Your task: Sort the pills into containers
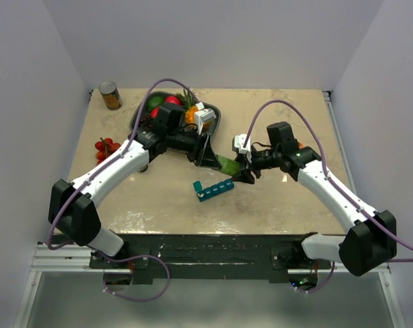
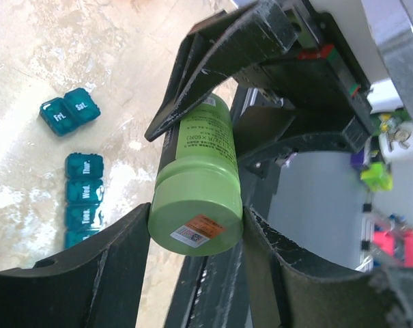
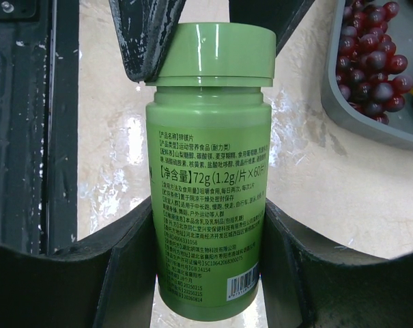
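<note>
Currently both claws pinch one green bottle [image 1: 228, 164] held off the surface [image 1: 158, 201] at mid-scene, left claw [image 2: 196, 225] clamped on its cap, right claw [image 3: 207, 225] on its body, while the teal containers [image 1: 213, 189] lie on the surface just near of it, a pair [image 2: 69, 115] just beside the longer strip [image 2: 83, 198].

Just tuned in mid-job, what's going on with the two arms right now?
Both arms hold the green bottle between them above the table. The left gripper is closed on its cap and the right gripper on the body, with the cap on the bottle. The teal containers lie on the table just below, one end lid open. No loose pills are in sight, so sorting has not begun.
</note>
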Tool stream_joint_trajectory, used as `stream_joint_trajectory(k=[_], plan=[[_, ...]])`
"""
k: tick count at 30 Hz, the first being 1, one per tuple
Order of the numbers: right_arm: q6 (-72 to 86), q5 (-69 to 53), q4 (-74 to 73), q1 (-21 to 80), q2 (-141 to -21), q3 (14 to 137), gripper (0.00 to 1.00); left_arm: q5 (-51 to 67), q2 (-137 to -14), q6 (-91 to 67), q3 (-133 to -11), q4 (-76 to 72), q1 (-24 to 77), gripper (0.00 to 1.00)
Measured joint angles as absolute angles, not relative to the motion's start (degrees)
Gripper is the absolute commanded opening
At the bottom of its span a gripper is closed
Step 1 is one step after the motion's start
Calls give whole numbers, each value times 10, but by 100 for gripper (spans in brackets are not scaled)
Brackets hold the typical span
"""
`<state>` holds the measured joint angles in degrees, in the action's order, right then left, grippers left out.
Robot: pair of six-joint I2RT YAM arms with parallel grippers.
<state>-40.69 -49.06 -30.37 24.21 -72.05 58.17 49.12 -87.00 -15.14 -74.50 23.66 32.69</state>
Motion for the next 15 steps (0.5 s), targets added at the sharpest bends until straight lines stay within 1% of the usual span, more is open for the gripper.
stream_joint_trajectory(k=[8, 15], plan=[[-390, -527, -299, 244, -726, 582, 0, 509, -860, -24, -756, 283, 328, 0], [-360, -558, -286, 244, -730, 577, 0, 535, -852, 69, -757, 293, 328, 0]])
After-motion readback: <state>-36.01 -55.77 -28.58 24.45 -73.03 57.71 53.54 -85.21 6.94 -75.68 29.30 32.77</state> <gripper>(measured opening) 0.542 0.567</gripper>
